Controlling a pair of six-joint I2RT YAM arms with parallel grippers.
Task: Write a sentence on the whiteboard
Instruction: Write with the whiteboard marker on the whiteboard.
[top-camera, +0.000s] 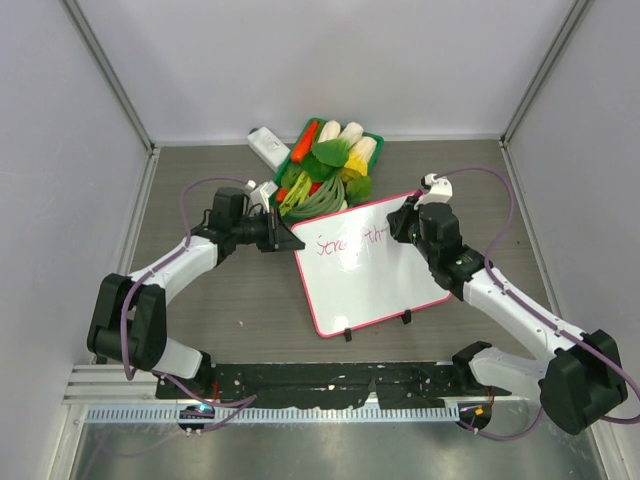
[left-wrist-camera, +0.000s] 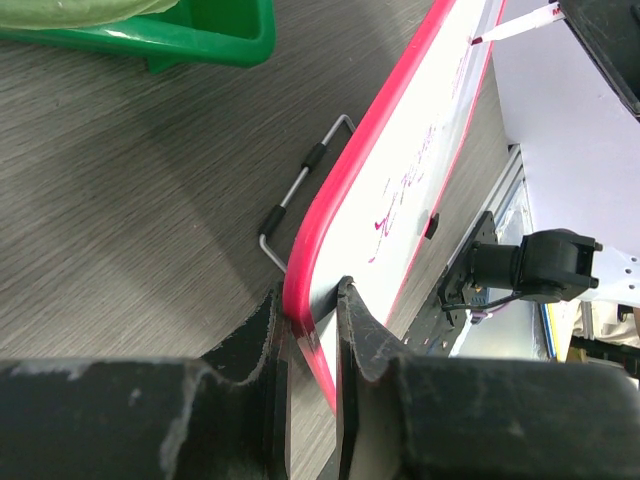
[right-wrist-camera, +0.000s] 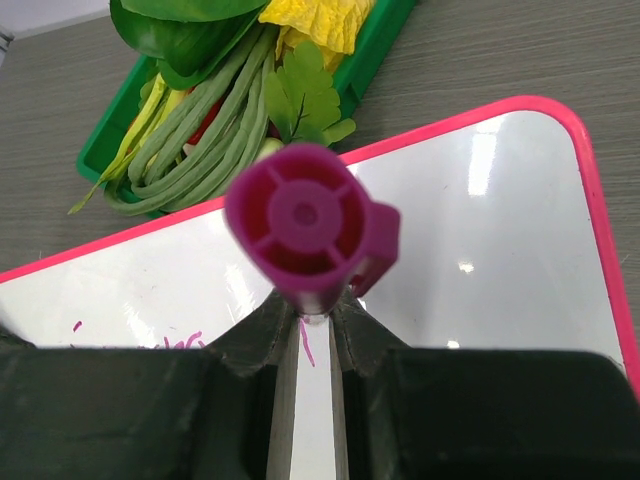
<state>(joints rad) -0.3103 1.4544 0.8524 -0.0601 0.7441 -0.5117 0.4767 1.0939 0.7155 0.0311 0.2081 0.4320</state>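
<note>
Fingers of my left gripper (left-wrist-camera: 312, 310) are pinched narrow on the pink rim of the whiteboard (left-wrist-camera: 405, 150) at its far left corner. From there the board runs away from the jaws almost edge-on above the grey table (left-wrist-camera: 120, 220). A bent wire stand (left-wrist-camera: 300, 185) shows just under that rim.

My right gripper (right-wrist-camera: 305, 318) is clamped on a magenta marker (right-wrist-camera: 305, 215). The marker's rear end fills the wrist view and hides its tip. From the left wrist, the tip shows at the board's surface near the far end.

The sentence (top-camera: 343, 243) lies on the upper part of the board, just left of my right gripper. It is a short run of thin magenta letters, too small and slanted for me to read in full.

Past the board's top edge stands a green basket (left-wrist-camera: 210, 42) of vegetables. I cannot tell whether it touches the rim. A small white block (top-camera: 268, 145) lies beside the basket, farther back.
</note>
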